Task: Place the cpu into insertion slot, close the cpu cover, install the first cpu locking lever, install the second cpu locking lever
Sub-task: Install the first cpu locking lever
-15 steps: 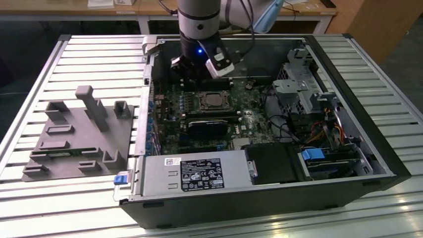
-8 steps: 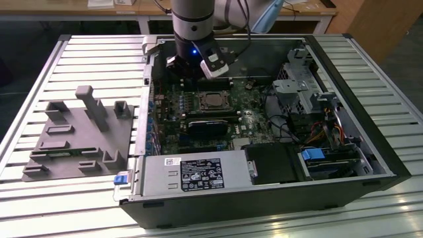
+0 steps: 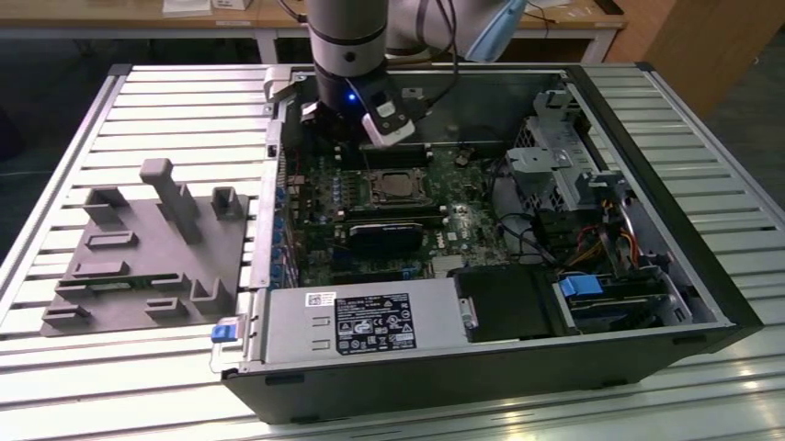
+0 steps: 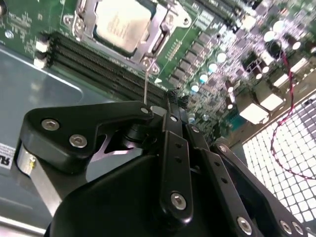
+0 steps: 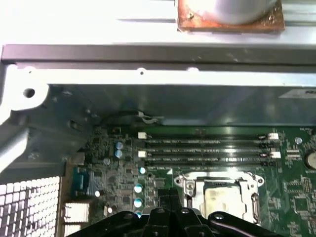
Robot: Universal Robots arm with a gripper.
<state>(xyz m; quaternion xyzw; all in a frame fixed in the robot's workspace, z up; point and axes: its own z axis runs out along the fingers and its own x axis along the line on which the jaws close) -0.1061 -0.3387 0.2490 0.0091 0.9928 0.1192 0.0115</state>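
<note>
The cpu (image 4: 121,22) (image 5: 222,197) (image 3: 395,186) lies flat in the insertion slot (image 5: 256,207) on the green board. The cpu cover (image 4: 165,29) (image 5: 190,185), a silvery frame, lies down around it. A thin metal locking lever (image 4: 146,79) stands up from the socket's corner. In the second wrist view it passes just beside the fingertips, and I cannot tell whether it touches them. My gripper (image 4: 171,96) (image 5: 168,197) (image 3: 368,138) hovers a little above the board beside the socket, on the memory-slot side. Its black fingers are shut together.
Long black memory slots (image 4: 98,64) (image 5: 207,150) run beside the socket. The open computer case holds a black fan block (image 3: 382,234), a power supply (image 3: 368,322) and a drive cage (image 3: 564,165). A grey fixture (image 3: 147,248) lies on the slatted table at the exterior view's left.
</note>
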